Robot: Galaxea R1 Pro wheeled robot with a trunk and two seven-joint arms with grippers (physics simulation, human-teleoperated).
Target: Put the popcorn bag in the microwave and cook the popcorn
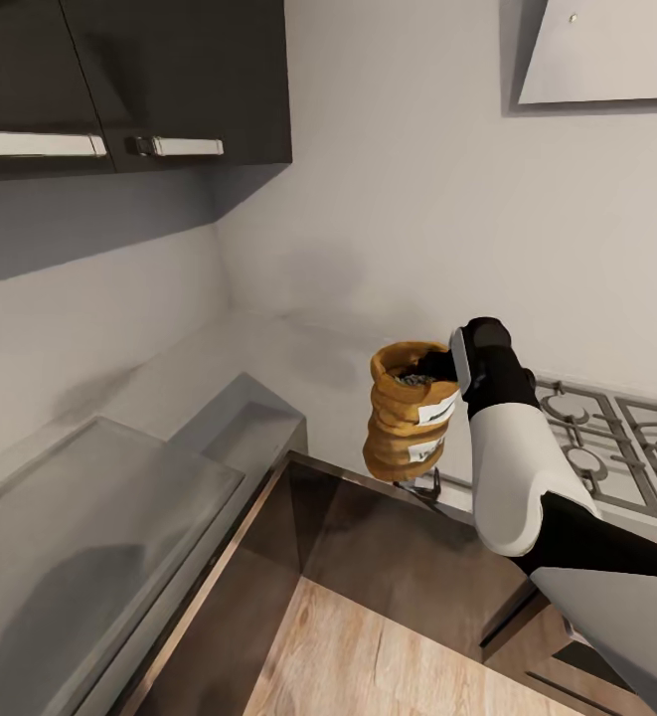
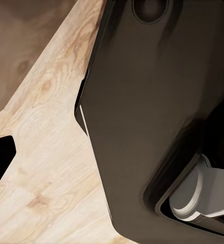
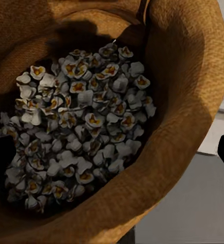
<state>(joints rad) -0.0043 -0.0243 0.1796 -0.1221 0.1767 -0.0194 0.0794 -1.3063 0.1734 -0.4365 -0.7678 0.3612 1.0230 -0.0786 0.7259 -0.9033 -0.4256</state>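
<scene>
On countertop, popcorn bag at open right hand

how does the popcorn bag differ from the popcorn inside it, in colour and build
The popcorn bag is mustard-tan woven cloth, while the popcorn is whitish-grey with orange-brown centres. The bag is one soft sack with a thick rolled rim; the popcorn is a loose heap of many tiny pieces. The bag carries white labels on its outside in the head view; the popcorn has none. Both are together at the right gripper, on the countertop.
</scene>
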